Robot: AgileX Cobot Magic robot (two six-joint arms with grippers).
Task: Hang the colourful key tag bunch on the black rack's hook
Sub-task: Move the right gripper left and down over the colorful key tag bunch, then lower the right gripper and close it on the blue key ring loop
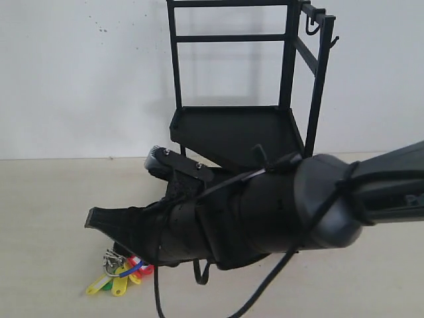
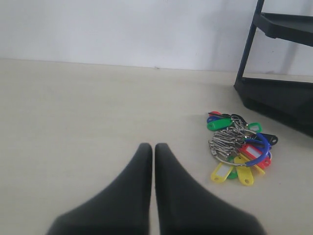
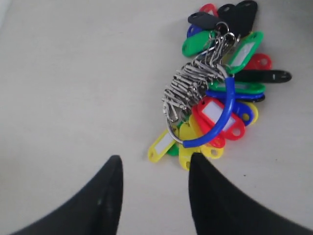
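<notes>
- The colourful key tag bunch (image 3: 215,93) lies flat on the counter (image 3: 73,73), near the foot of the black rack (image 1: 232,129).
- The right hand (image 3: 154,159) is half spread and empty; the yellow tags lie just ahead of its gap.
- The left hand (image 2: 152,147) is pressed closed and empty, the bunch apart from it.

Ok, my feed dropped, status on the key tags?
Left gripper shut, empty. Right gripper open, just short of the key tag bunch. Bunch lies on the table, not gripped. Nothing between them.
</notes>
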